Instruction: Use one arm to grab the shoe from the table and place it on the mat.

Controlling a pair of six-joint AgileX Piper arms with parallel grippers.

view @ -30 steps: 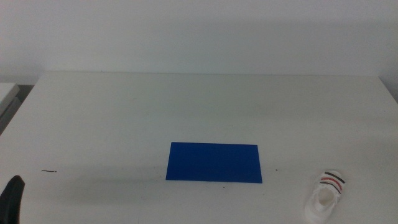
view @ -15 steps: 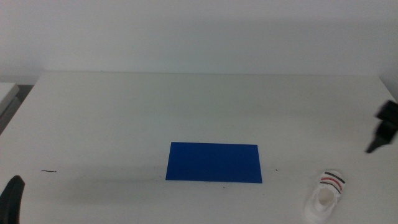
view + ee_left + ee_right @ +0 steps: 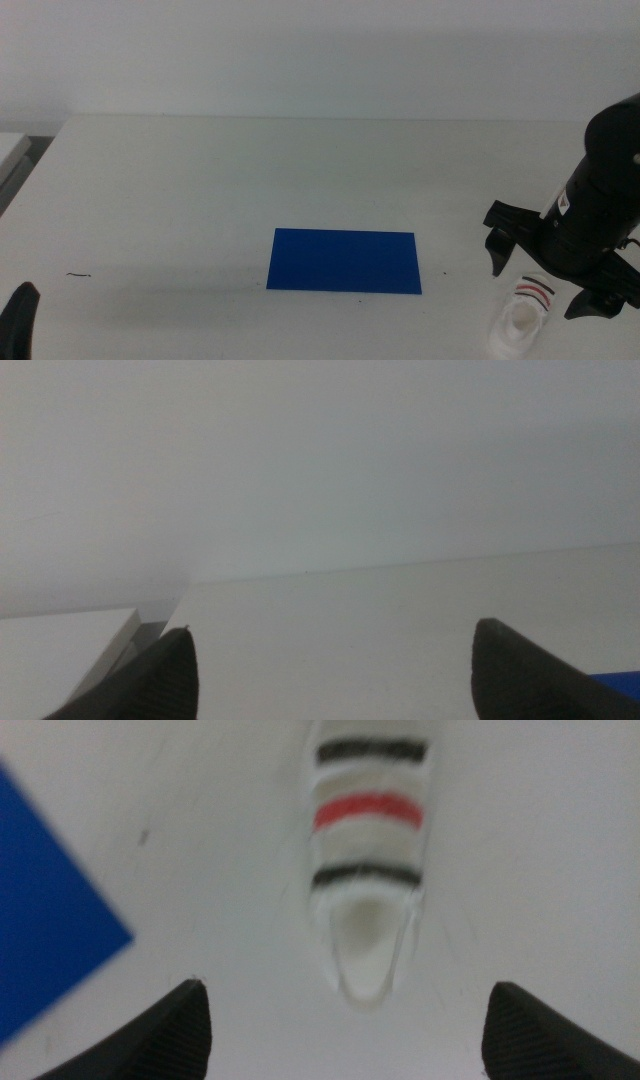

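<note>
table (image 3: 200, 180) fills the frame; mat (image 3: 344, 261) lies flat at centre, bare, so it's ready as the drop spot. right arm (image 3: 600, 200) hangs at right edge over shoe (image 3: 522, 313) at lower right, right gripper (image 3: 545, 270) spread wide, lined up to straddle it. left gripper (image 3: 330, 660) idles at bottom left, jaws apart

Shoe (image 3: 522, 318): toe end not hidden behind right arm (image 3: 597, 205) in middle view; blurred in right wrist view. Mat (image 3: 45, 910) cut off by picture edge there. Left gripper (image 3: 18, 320): only dark sliver at bottom edge of middle view.
</note>
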